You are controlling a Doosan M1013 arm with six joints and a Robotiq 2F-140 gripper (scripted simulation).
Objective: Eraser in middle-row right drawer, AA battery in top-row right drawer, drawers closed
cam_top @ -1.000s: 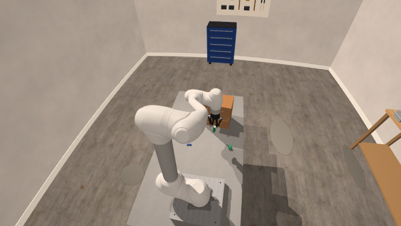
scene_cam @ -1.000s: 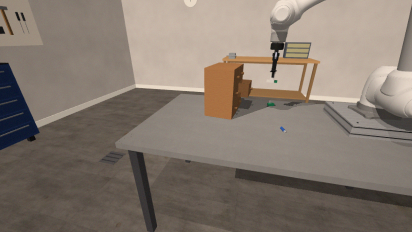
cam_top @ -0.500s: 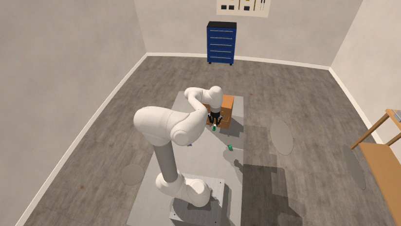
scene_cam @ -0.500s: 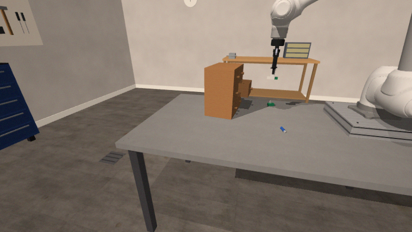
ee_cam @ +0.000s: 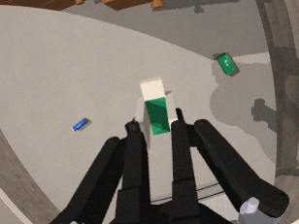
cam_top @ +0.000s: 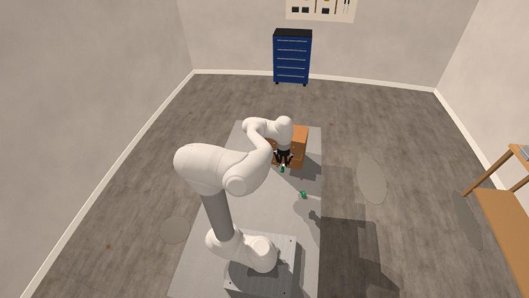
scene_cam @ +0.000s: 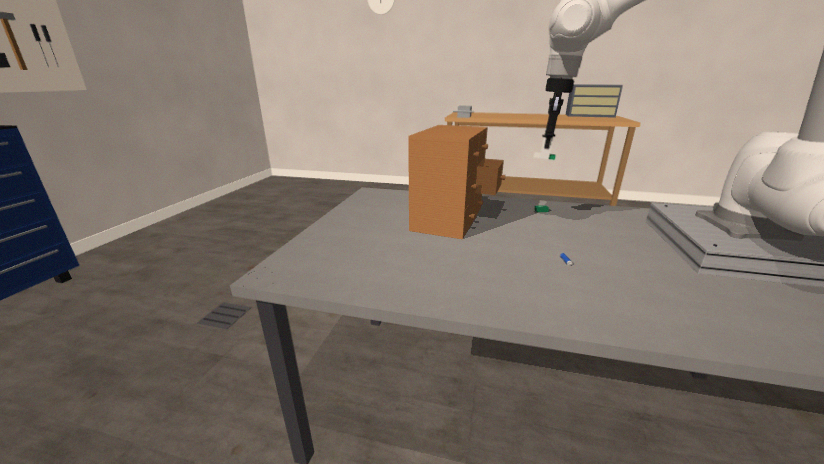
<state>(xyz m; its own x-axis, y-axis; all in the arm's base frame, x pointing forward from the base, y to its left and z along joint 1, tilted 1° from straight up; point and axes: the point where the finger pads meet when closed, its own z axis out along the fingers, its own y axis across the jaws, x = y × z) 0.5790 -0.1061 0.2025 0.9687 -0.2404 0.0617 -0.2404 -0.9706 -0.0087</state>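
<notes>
The gripper holds the white-and-green eraser in narrowly set fingers above the surface. We see one chest drawer pulled out nearby.

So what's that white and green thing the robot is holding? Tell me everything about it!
It looks like the eraser: a small white block with a green sleeve covering all but one end. It looks smooth and stiff. The gripper pinches it between two black fingers, so the white end pokes out past the fingertips. It hangs in the air above the gray table, touching nothing else, not far from the open drawer of the wooden chest.
</notes>
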